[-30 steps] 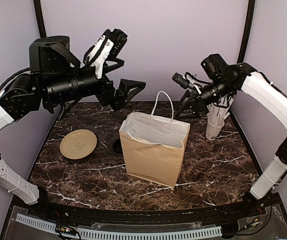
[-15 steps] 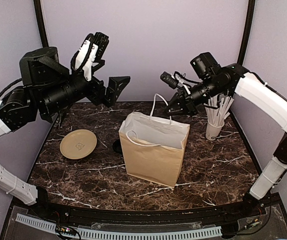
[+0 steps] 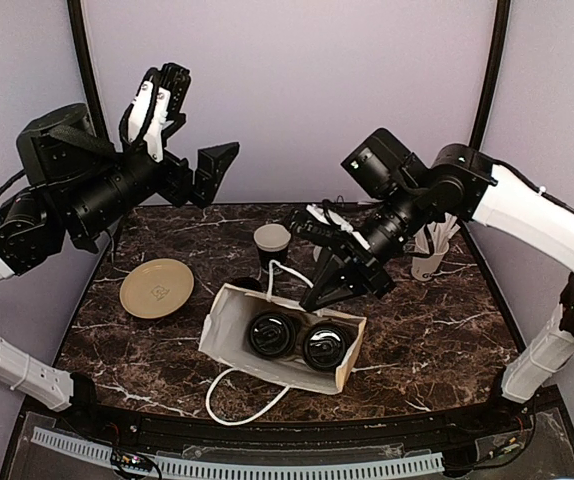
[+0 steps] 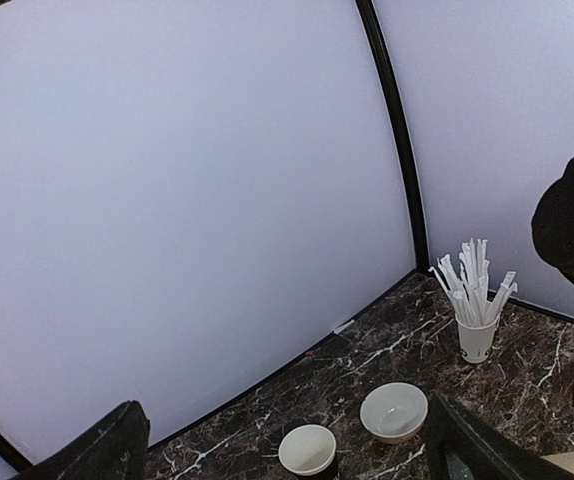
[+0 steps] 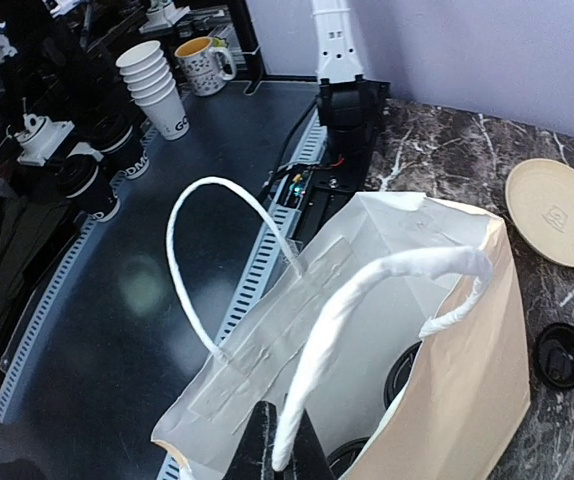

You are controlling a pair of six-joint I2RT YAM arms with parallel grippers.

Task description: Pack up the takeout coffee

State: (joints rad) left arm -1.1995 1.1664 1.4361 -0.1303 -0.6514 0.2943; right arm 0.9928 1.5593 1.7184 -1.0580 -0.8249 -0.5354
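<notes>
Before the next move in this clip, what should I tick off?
1. Two lidded cups inside the bag: ok.
2. Bag standing upright: not ok, it is tipped, mouth toward the top camera.
3. The open cup on the table has a lid on: not ok.
4. A loose lid lies beside the bag: ok.
5. The right gripper closed on the handle: cannot tell.
6. The left gripper open and empty: ok.
</notes>
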